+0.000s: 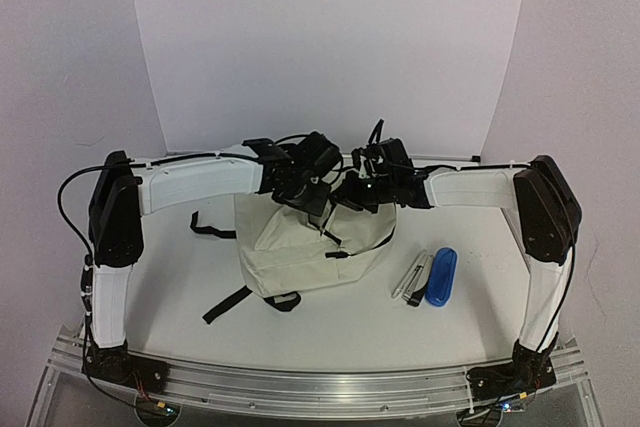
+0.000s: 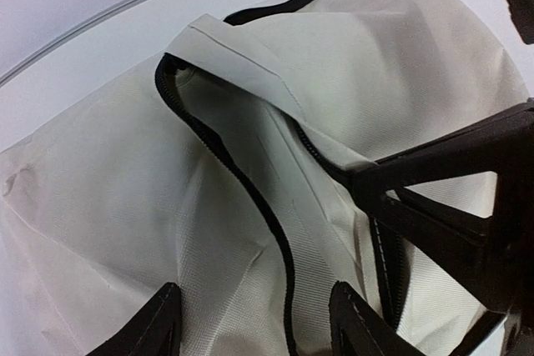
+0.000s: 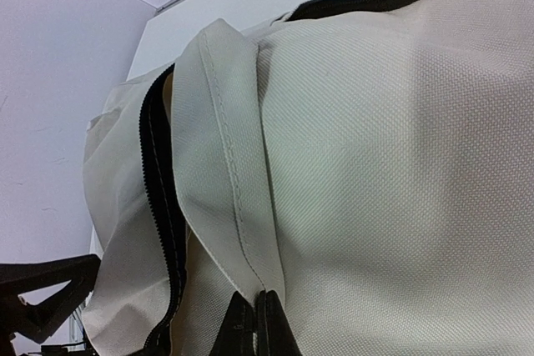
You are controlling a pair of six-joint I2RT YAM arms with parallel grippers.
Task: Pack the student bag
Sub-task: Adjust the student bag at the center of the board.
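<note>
Cream student bag (image 1: 300,252) slumped at centre frame of the overhead view, black straps (image 1: 225,305) trailing toward lower left. Main zipper (image 2: 242,181) parted along the top, fabric flap (image 3: 221,164) standing up beside it. Right gripper (image 3: 254,327) clamped tight on that flap's lower edge, holding it up. Left gripper (image 2: 254,310) partway open, fingers straddling the zipper line, nothing pinched as far as visible. Likely step: spreading the mouth. Best done by seating the left fingers on the opposite lip just beyond the teeth, closing on fabric only, then drawing apart gently against the right's hold. Right of the bag, apart from it: blue case (image 1: 441,277) and stapler (image 1: 412,279).
</note>
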